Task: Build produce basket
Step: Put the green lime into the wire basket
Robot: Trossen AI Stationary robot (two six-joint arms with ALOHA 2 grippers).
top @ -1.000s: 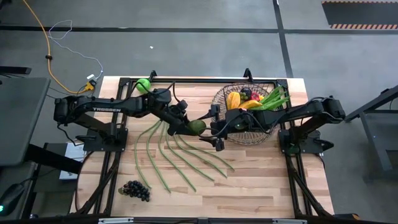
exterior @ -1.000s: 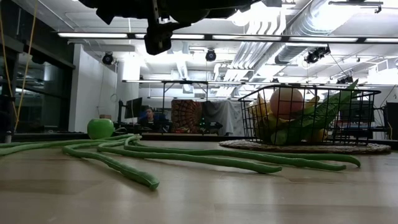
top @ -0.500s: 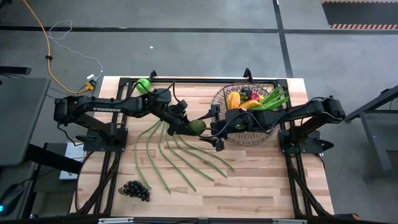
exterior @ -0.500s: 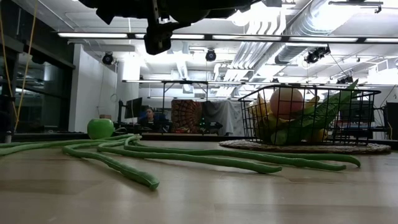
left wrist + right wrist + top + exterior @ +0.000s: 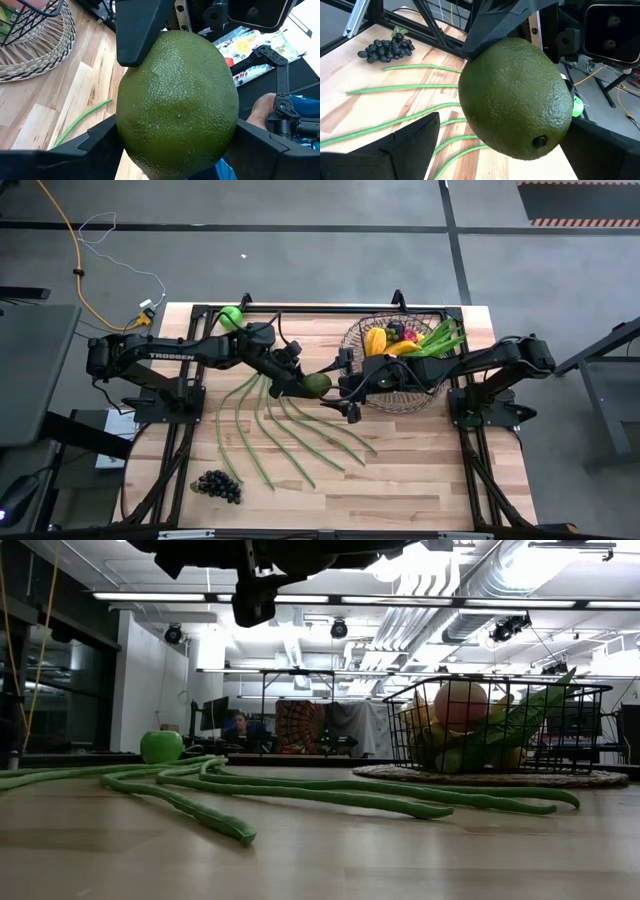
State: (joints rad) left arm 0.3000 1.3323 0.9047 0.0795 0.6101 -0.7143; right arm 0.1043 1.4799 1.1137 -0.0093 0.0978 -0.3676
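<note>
Your avocado (image 5: 317,384) hangs above the middle of the bench (image 5: 420,470), between the two claws and just left of the basket (image 5: 425,395). The left claw (image 5: 300,385) pinches it from one side; the left wrist view shows its dark fingers (image 5: 140,35) pressed against the pebbled green skin. The right claw (image 5: 345,387) meets it from the other side, fingers spread around the fruit, though you cannot tell if they touch it.

The basket sits on a woven mat at the bench's right rear and holds a pink peach (image 5: 462,703), yellow fruit (image 5: 377,340), a pink dragon fruit and leafy greens (image 5: 442,337).

Long green beans (image 5: 270,430) fan out on the bench below the left claw. Dark grapes (image 5: 217,485) lie near the front left corner, and a green apple (image 5: 231,316) rests at the rear left edge.
</note>
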